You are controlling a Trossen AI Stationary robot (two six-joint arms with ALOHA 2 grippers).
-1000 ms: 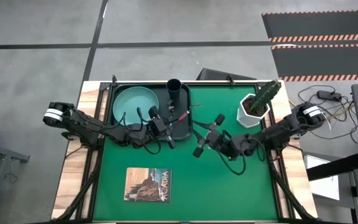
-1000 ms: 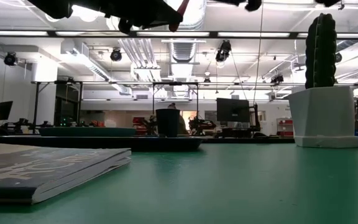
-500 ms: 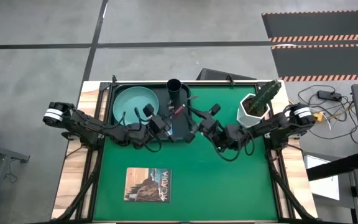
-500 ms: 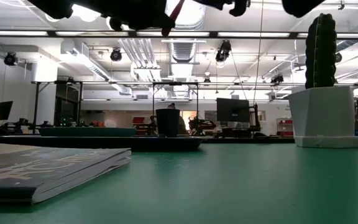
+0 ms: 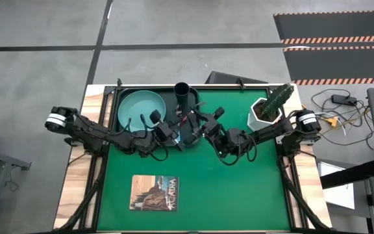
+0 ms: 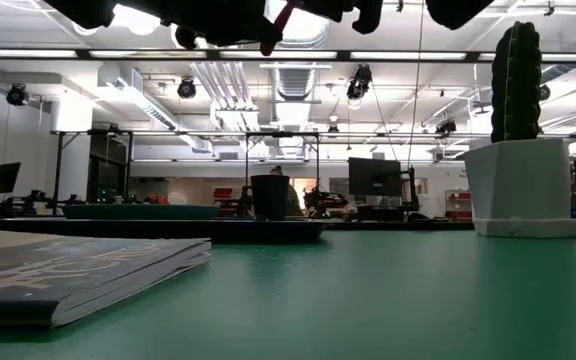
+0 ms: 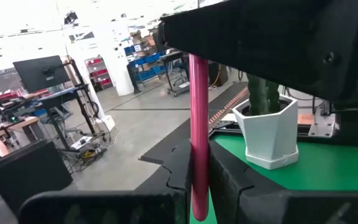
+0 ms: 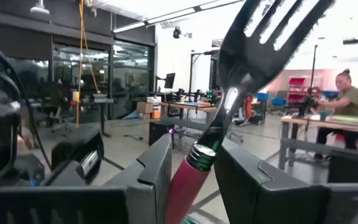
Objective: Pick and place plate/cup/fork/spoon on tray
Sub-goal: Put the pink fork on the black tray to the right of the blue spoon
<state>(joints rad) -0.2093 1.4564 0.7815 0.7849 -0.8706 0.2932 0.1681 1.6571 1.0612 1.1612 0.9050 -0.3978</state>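
Observation:
The fork (image 5: 186, 119), with a red handle and metal tines, hangs above the right part of the black tray (image 5: 123, 133). My left gripper (image 5: 177, 127) is shut on it. My right gripper (image 5: 200, 122) is open. Its fingers (image 8: 157, 165) stand on either side of the handle's tine end (image 8: 194, 158), with the tines (image 8: 272, 31) beyond them. The teal plate (image 5: 141, 109) and the black cup (image 5: 181, 91) rest on the tray. The spoon is hidden. In the low view both grippers and the fork (image 6: 281, 17) are at the top edge. My left gripper pinches the fork's red handle (image 7: 197, 186) between its two fingers, near the handle's free end. The fingers come level from the table's left and lie across the handle. The fork is lifted clear of the tray, its tines toward my right gripper. My right gripper may or may not touch the fork; I cannot tell.
A white pot with a cactus (image 5: 267, 110) stands at the far right of the green mat (image 5: 239, 188). A book (image 5: 154, 193) lies near the front edge. Past the table a person (image 8: 350, 102) sits at a bench.
My right gripper has gone from the mat's middle toward the far left, up to the fork, and now has its open fingers around the handle. My left gripper has stayed in place with the fork and turned it a little.

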